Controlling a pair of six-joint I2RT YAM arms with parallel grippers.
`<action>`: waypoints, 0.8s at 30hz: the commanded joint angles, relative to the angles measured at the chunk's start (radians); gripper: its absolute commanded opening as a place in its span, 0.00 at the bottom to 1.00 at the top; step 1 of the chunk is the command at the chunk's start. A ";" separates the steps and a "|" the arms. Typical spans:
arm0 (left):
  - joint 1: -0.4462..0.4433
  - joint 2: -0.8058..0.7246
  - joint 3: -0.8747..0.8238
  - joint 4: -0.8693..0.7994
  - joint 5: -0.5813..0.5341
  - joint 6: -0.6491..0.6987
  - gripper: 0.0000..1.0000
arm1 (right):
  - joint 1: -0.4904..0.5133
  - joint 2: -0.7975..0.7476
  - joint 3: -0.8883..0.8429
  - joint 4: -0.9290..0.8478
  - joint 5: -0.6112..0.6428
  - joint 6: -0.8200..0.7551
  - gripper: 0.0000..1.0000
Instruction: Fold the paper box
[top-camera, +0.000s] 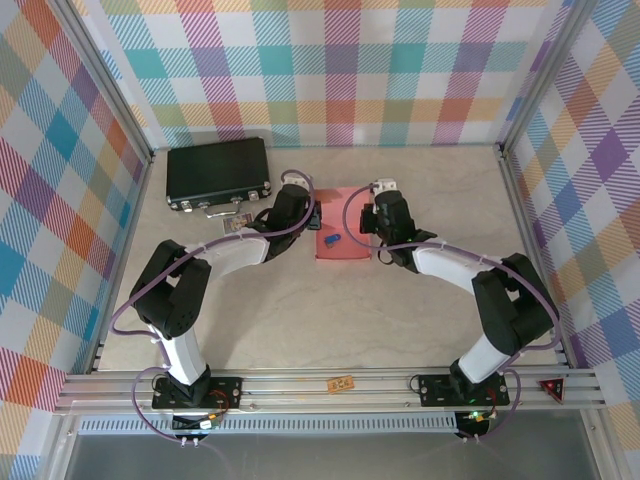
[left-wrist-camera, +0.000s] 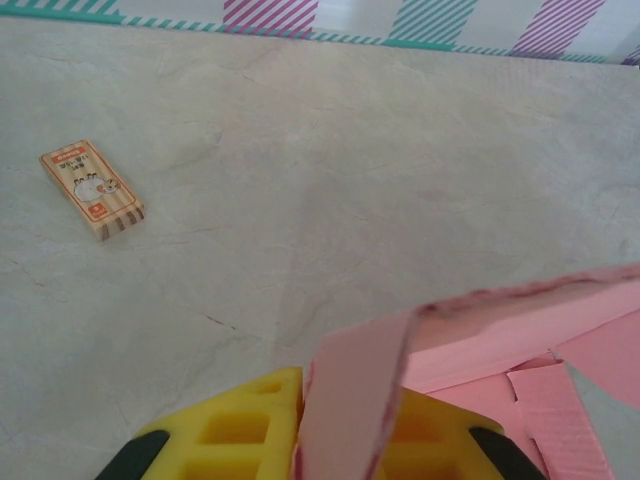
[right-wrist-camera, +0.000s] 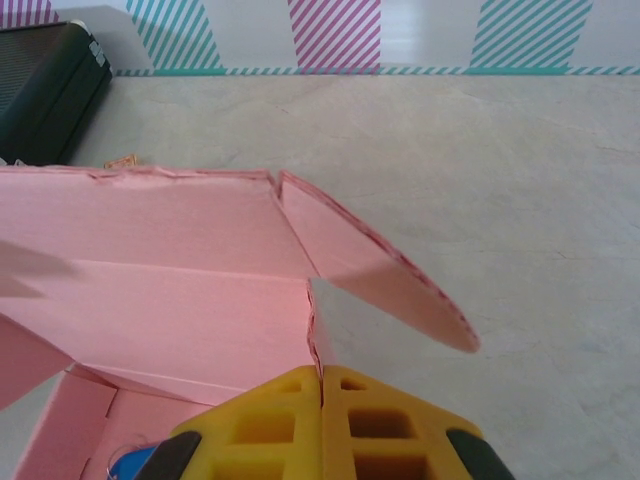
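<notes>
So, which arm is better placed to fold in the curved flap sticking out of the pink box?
Probably the right. The curved flap lies just ahead of the right hand, which pinches the paper box wall beside it. The left hand is on the opposite side, around another flap.

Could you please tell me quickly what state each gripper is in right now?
Left gripper: paper box flap between its jaws; grip cannot be told.
Right gripper: closed on the paper box.
</notes>
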 joint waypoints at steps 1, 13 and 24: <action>-0.007 -0.018 -0.018 0.059 0.003 -0.034 0.16 | 0.019 0.018 -0.003 0.073 0.016 -0.003 0.02; -0.021 -0.028 -0.045 0.076 -0.005 -0.057 0.17 | 0.047 0.024 -0.033 0.099 0.076 0.023 0.02; -0.031 -0.049 -0.066 0.068 -0.019 -0.088 0.23 | 0.058 0.018 -0.053 0.111 0.102 0.023 0.02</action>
